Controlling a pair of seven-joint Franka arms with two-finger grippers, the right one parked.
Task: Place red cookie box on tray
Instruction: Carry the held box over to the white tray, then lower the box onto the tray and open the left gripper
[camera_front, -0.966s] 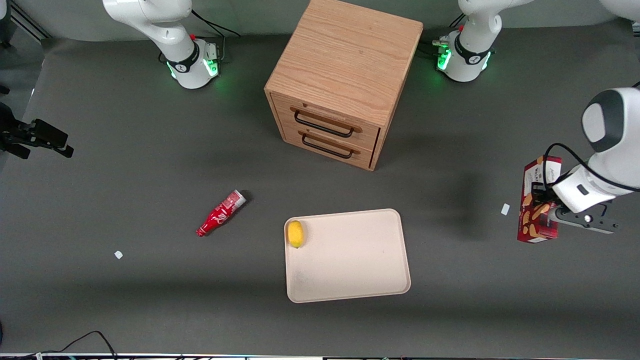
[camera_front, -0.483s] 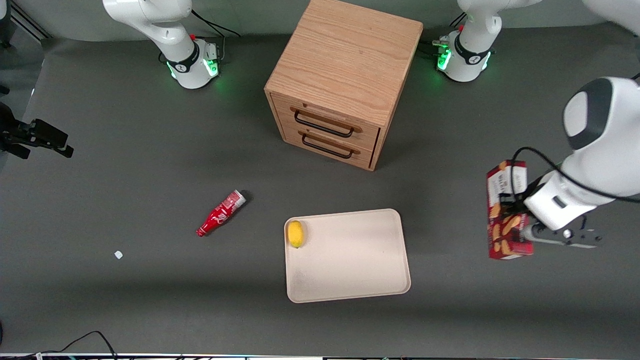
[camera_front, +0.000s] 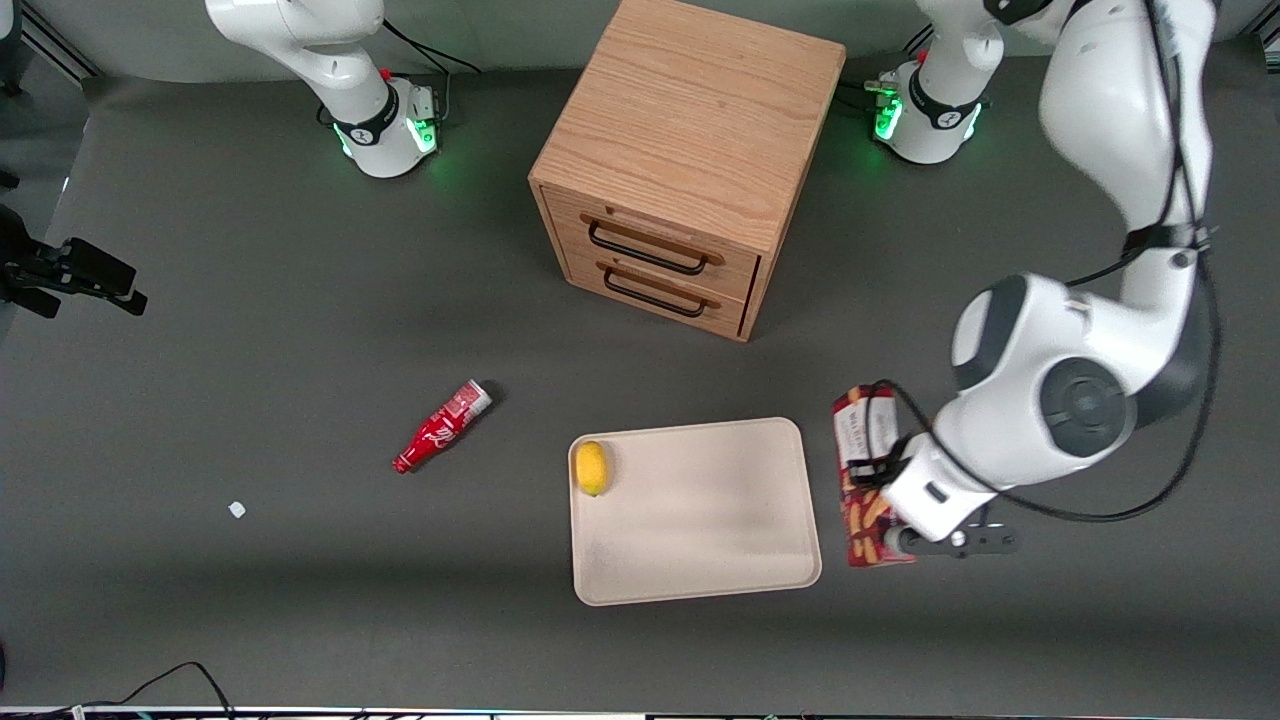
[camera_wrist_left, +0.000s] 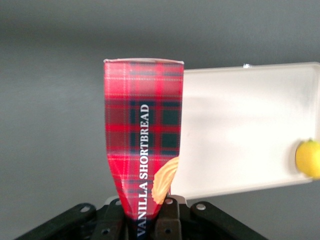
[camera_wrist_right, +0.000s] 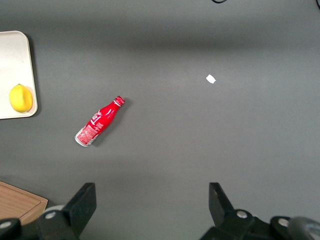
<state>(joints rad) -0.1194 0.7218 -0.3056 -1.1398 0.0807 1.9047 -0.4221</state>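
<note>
Gripper (camera_front: 882, 500): I see it pinching the box (camera_front: 866, 478), held just beside the tray (camera_front: 700, 560), at its 3 o'clock.
Wrist view: box (camera_wrist_left: 142, 145) reads "VANILLA SHORTBREAD"; lemon (camera_wrist_left: 308, 158) on tray (camera_wrist_left: 240, 135).

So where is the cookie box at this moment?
The cookie box is held in the claw, shut on it above the table, just beside the tray edge toward the working arm's end, not yet over the tray.

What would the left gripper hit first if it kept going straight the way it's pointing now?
Probably the bare table. The gripper, shut on the red cookie box, points down just beside the tray edge, not clearly over it. Depth is uncertain.
</note>
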